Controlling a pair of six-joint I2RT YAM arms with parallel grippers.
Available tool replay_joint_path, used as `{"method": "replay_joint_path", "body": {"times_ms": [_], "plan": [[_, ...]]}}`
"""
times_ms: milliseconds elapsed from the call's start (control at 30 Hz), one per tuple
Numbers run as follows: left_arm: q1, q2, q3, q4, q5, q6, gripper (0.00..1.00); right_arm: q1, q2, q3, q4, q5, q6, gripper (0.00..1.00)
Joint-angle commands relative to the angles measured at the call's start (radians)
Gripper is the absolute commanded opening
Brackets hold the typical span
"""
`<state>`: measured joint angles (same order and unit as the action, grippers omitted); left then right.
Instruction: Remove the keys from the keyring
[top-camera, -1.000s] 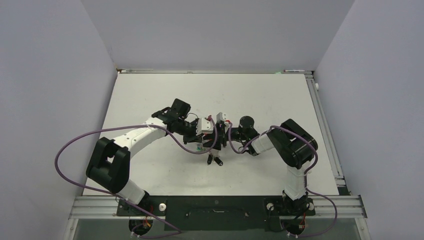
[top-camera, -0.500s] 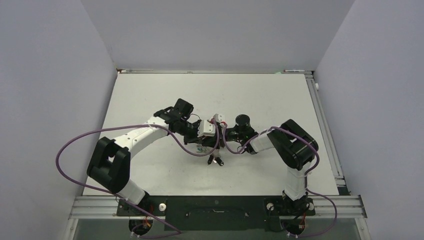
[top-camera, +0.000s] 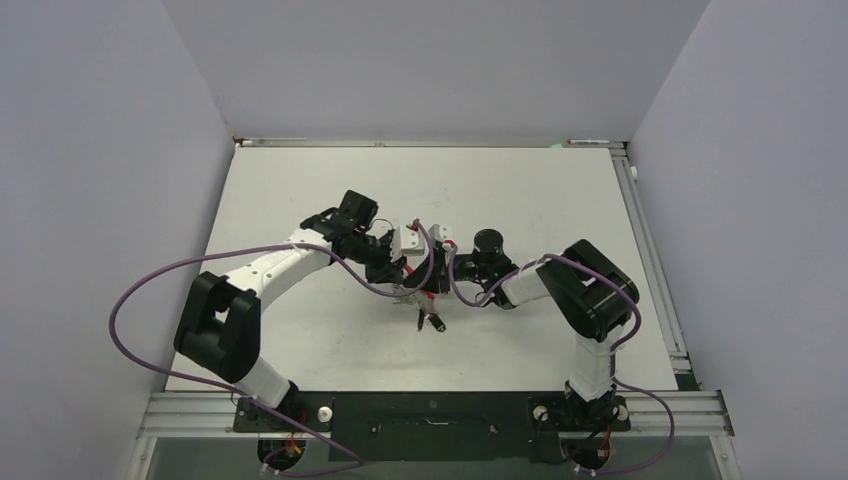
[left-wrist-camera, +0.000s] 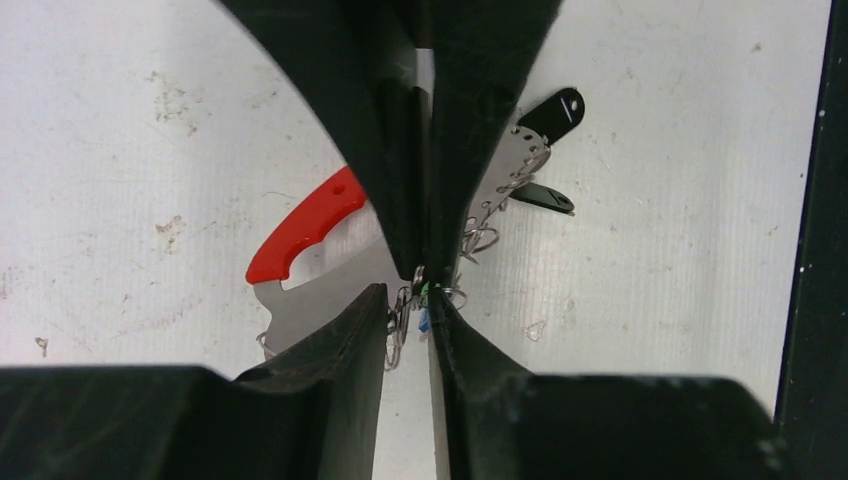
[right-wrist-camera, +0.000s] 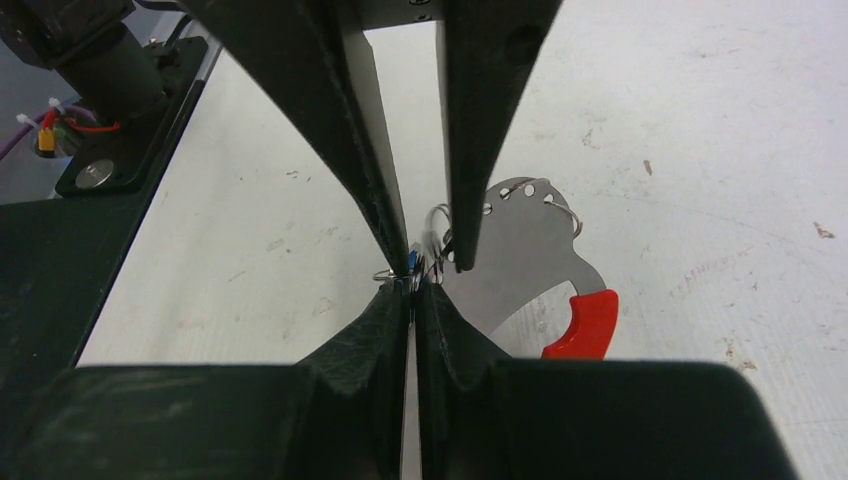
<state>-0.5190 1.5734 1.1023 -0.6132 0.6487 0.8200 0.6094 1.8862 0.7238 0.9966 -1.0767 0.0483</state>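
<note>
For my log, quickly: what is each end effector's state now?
Left end effector: slightly open and opening, at the keys beside the keyring.
Right end effector: closed on the same keys.

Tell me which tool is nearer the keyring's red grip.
Right. The red grip lies alongside the right tool; the left tool meets it tip to tip at the keys, past the grip's end.

The keyring (left-wrist-camera: 305, 228) pairs a glossy red plastic arc with dull grey metal. The keys (left-wrist-camera: 556, 110) have smooth black heads. The table (left-wrist-camera: 130, 150) is matt white and scuffed.
</note>
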Motion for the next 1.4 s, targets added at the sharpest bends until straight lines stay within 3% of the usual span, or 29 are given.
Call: {"method": "replay_joint_path", "body": {"times_ms": [0, 267, 500, 700, 967, 1100, 1200, 1367], "plan": [[0.047, -0.019, -0.015, 0.12, 0.124, -0.122, 0.23, -0.007, -0.05, -0.02, 0.227, -0.007, 0.108, 0.05], [0.176, -0.087, -0.131, 0.363, 0.239, -0.399, 0.38, -0.015, -0.031, -0.066, 0.377, 0.047, 0.19, 0.05], [0.212, -0.153, -0.19, 0.394, 0.27, -0.437, 0.43, -0.024, -0.002, -0.082, 0.485, 0.063, 0.261, 0.05], [0.214, -0.169, -0.18, 0.442, 0.317, -0.503, 0.44, -0.022, 0.029, -0.093, 0.586, 0.089, 0.327, 0.05], [0.226, -0.171, -0.209, 0.562, 0.342, -0.716, 0.44, -0.034, 0.067, -0.11, 0.681, 0.185, 0.427, 0.05], [0.274, -0.183, -0.289, 0.69, 0.347, -0.89, 0.54, -0.047, 0.082, -0.107, 0.715, 0.199, 0.487, 0.05], [0.308, -0.189, -0.34, 0.728, 0.356, -0.938, 0.61, -0.054, 0.095, -0.101, 0.736, 0.199, 0.52, 0.05], [0.318, -0.15, -0.415, 0.847, 0.402, -1.042, 0.64, -0.056, 0.117, -0.092, 0.766, 0.201, 0.56, 0.05]]}}
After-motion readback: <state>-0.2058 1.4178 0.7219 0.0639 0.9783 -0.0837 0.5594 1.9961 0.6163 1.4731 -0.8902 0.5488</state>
